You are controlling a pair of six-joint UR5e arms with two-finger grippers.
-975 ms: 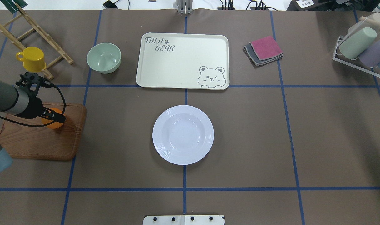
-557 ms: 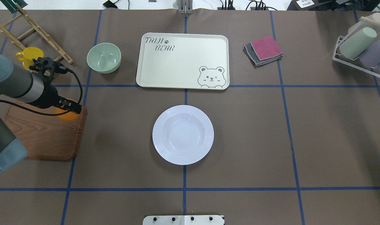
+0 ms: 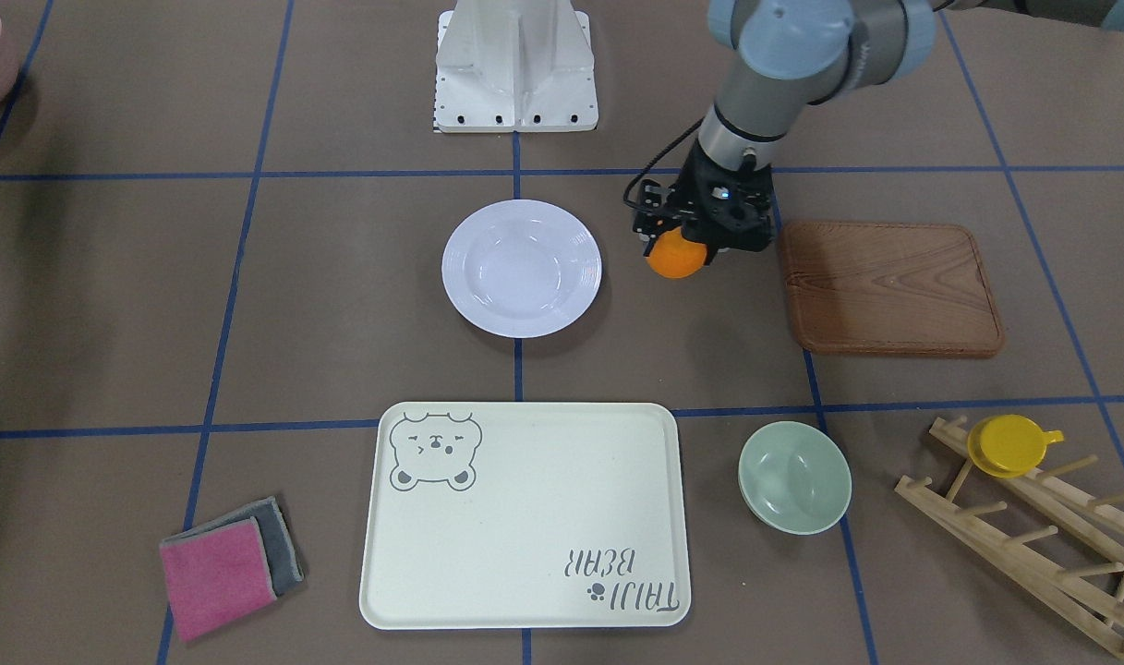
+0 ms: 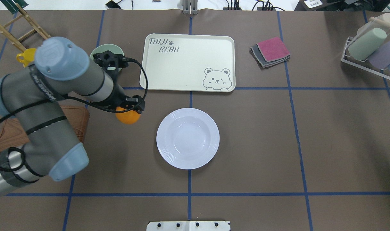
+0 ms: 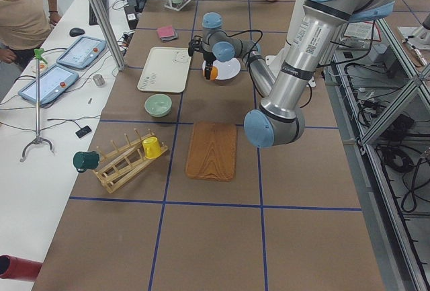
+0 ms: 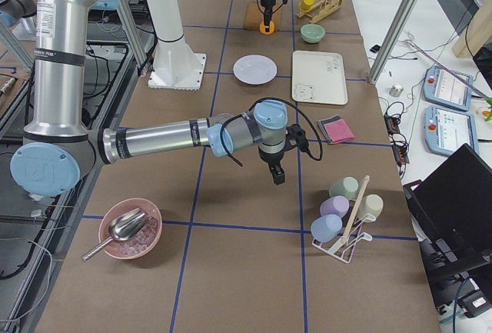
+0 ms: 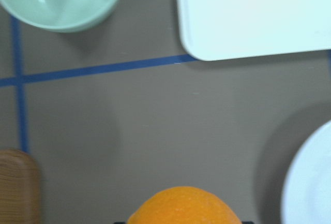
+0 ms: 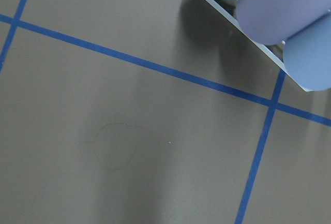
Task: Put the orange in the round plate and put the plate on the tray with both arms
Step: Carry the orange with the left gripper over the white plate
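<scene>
Facing the robot, mid-frame, we see the left gripper pinching the orange between the plate and the wooden board. Overhead, the orange sits left of the plate, below the tray. From the right side, at centre frame, we cannot tell whether the right gripper is spread.

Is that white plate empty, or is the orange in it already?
Empty. The round plate's centre is bare; the orange hangs in the left gripper, beside it.

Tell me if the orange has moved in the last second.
Yes. The orange has gone right, off the wooden board, and now hangs just short of the round plate's left rim.
</scene>
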